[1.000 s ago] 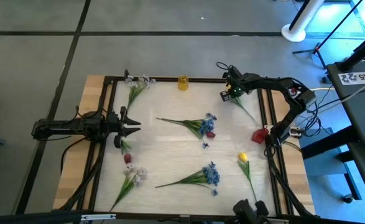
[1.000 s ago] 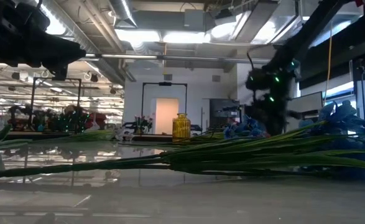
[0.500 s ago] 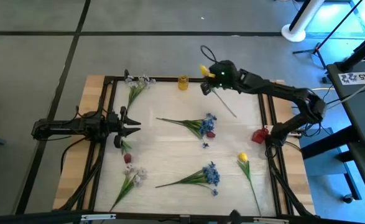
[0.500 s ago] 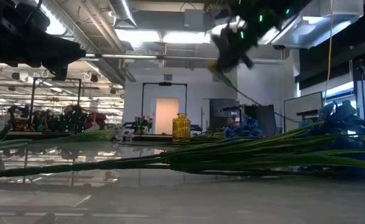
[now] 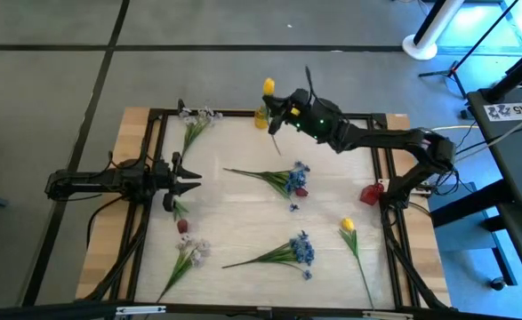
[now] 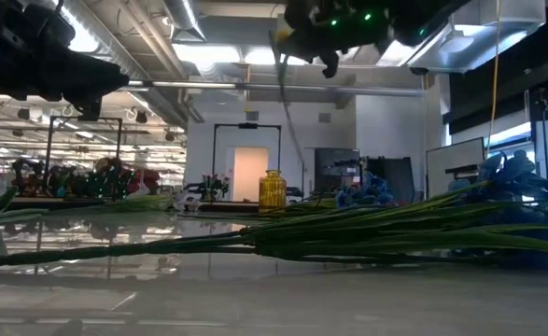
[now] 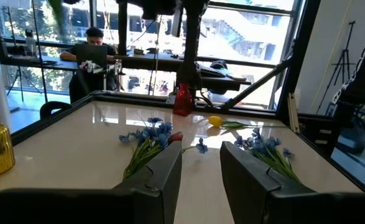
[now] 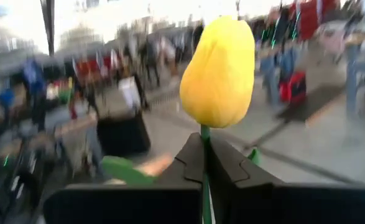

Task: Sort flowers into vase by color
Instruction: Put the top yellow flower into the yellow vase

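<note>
My right gripper [image 5: 275, 100] is raised over the table's far edge, shut on a yellow tulip [image 5: 268, 86]. The tulip's green stem [image 6: 292, 112] hangs down close to the small yellow vase [image 5: 261, 118], which stands on the far edge. In the right wrist view the yellow bloom [image 8: 219, 68] stands just past the fingertips. My left gripper [image 5: 193, 183] waits open above the table's left side. On the table lie two white sprigs [image 5: 193, 125] [image 5: 188, 256], two blue clusters [image 5: 285, 179] [image 5: 289, 252], a second yellow tulip [image 5: 349, 228] and dark red buds [image 5: 301, 190] [image 5: 182, 226]. My right gripper pinches the tulip's stem just below the bloom [image 8: 204, 132] between its two fingers [image 8: 191, 158]. The gripper is about level, reaching from the table's right. The tulip is lifted clear; the bloom is past the fingertips and the long stem [image 5: 277, 138] hangs below.
A red vase [image 5: 371, 193] stands at the table's right edge. A black frame [image 5: 234, 113] runs around the table. A loose blue blossom [image 5: 293, 207] lies mid-table. Open table surface shows between the flowers in the middle.
My right gripper has lifted the yellow tulip off the table near the far right corner. It has carried the tulip up and left along the far edge to a spot by the yellow vase. The stem, first lying on the table, has swung and now hangs down.
</note>
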### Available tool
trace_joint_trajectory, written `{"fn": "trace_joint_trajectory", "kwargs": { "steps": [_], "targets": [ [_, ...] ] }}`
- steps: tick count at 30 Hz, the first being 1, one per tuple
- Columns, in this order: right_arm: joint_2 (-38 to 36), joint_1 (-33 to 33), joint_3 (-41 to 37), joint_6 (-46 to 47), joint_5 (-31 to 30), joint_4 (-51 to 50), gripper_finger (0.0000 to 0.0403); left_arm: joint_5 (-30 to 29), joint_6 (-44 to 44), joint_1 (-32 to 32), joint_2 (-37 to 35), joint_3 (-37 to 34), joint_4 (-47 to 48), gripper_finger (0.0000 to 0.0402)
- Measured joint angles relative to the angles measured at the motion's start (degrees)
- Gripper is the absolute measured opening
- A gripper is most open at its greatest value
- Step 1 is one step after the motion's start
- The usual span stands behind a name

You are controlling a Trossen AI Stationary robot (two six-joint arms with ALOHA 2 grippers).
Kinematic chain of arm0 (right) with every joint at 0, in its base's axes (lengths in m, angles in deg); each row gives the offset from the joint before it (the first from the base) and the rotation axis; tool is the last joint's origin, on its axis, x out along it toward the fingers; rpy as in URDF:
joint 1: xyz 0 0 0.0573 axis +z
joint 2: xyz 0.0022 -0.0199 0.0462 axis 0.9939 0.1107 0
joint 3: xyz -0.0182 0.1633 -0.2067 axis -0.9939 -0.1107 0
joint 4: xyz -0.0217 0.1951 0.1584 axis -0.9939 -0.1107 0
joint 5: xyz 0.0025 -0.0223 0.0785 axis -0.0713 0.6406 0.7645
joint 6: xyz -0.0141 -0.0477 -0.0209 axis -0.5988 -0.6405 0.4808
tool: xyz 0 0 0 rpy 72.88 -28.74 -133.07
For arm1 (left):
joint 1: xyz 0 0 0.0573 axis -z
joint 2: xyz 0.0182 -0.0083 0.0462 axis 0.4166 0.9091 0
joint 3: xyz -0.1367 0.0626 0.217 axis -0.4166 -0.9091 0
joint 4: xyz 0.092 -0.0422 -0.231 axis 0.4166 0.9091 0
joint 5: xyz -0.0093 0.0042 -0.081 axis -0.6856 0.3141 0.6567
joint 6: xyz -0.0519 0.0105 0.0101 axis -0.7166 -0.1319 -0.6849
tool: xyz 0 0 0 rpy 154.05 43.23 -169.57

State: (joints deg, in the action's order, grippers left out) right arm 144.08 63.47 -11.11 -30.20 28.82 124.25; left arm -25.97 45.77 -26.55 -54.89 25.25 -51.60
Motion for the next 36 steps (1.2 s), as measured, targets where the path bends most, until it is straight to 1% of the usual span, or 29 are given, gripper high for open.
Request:
{"fn": "trace_joint_trajectory", "kwargs": {
  "steps": [6,9,12,16,21,26,33,36],
  "targets": [
    [8.4,-3.7,0.4,-0.1,-1.0,22.2,0.0002,0.0,0.0,0.0,0.0,0.0,0.0,0.0108],
    [12.1,-6.1,2.4,-0.1,-2.3,28.6,0.0002,0.0,0.0,0.0,0.0,0.0,0.0,0.0108],
    [15.1,-7.7,5.3,-0.2,-2.6,32.0,0.0002,0.0,0.0,0.0,0.0,0.0,0.0,0.0108],
    [15.8,-9.3,9.0,-0.2,-2.7,28.9,0.0002,0.0,0.0,0.0,0.0,0.0,0.0,0.0108],
    [16.1,-10.6,10.5,-1.5,-3.3,25.5,0.0001,0.0,0.0,0.0,0.0,0.0,0.0,0.0108],
    [16.1,-11.0,10.5,-1.8,-5.1,22.7,0.0001,0.0,0.0,0.0,0.0,0.0,0.0,0.0108],
    [16.1,-10.9,10.5,-1.8,-5.3,22.3,0.0001,0.0,0.0,0.0,0.0,0.0,0.0,0.0108],
    [16.0,-10.9,10.5,-1.8,-5.5,20.6,0.0001,0.0,0.0,0.0,0.0,0.0,0.0,0.0108]
  ]
}}
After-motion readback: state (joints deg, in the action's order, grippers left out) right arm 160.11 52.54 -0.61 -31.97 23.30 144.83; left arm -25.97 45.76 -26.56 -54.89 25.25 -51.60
